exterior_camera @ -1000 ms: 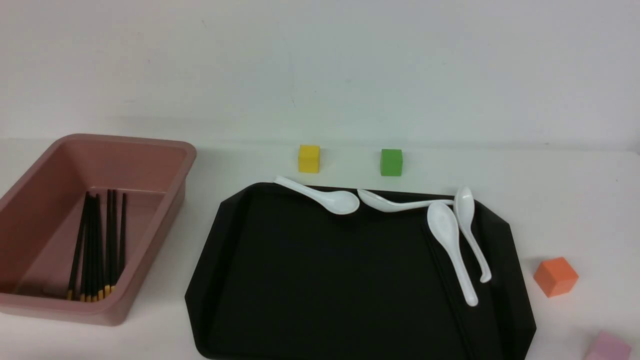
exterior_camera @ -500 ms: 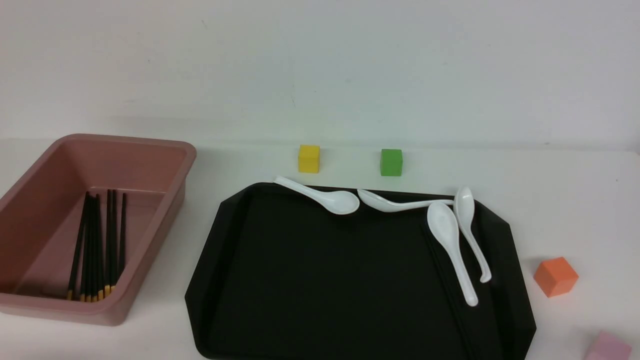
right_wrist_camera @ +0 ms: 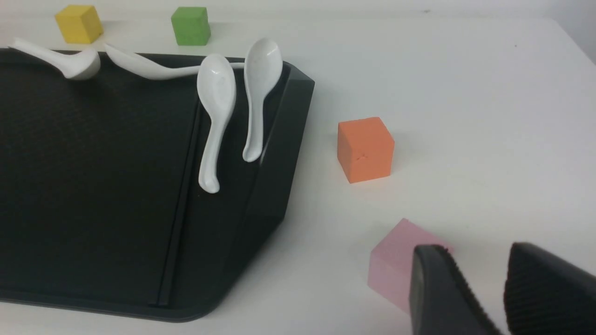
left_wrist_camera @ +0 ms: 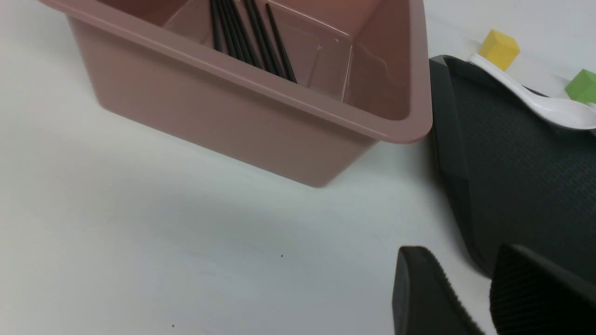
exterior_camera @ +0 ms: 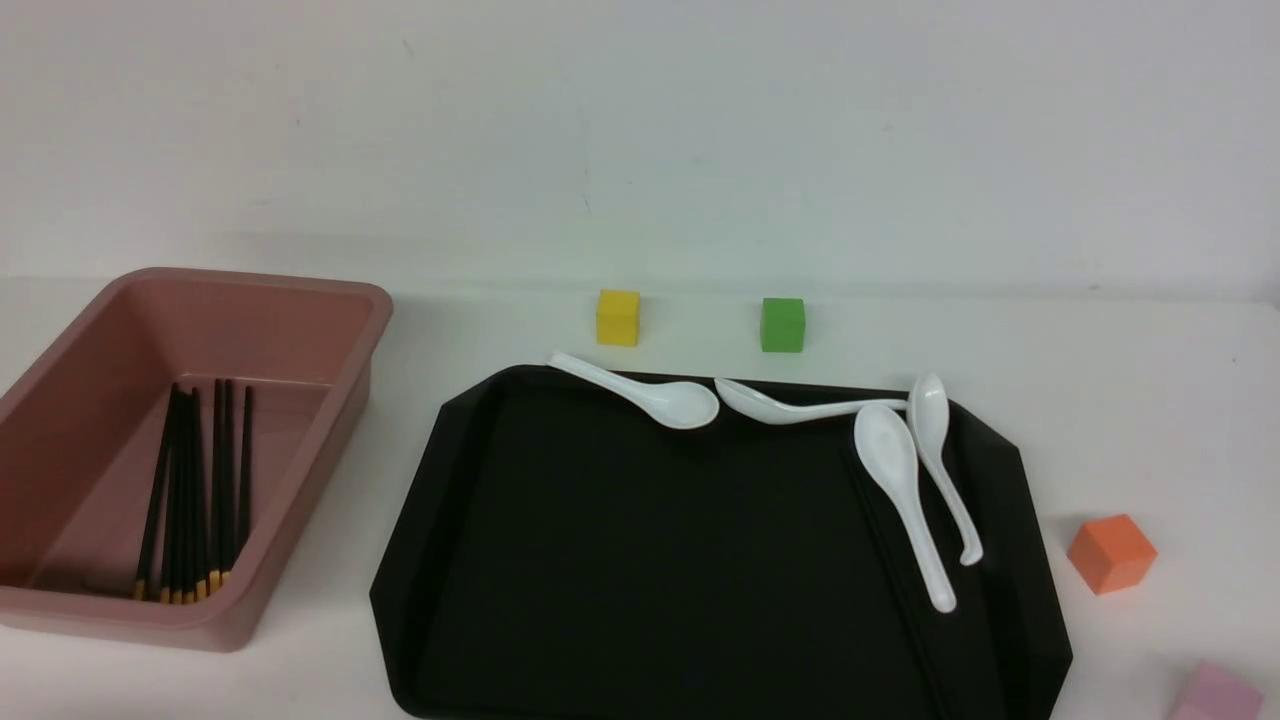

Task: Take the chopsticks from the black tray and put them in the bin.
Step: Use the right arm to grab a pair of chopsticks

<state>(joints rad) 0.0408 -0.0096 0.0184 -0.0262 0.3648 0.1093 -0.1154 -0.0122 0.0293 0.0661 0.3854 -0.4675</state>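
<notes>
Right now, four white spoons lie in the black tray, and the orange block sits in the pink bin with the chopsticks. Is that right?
Not quite: the orange block sits on the table to the right of the black tray, as the front view shows. The rest of your statement stands.

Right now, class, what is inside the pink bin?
Several black chopsticks, with yellow-gold tips. Some overlap, so their exact count and the floor beneath them cannot be seen.
</notes>
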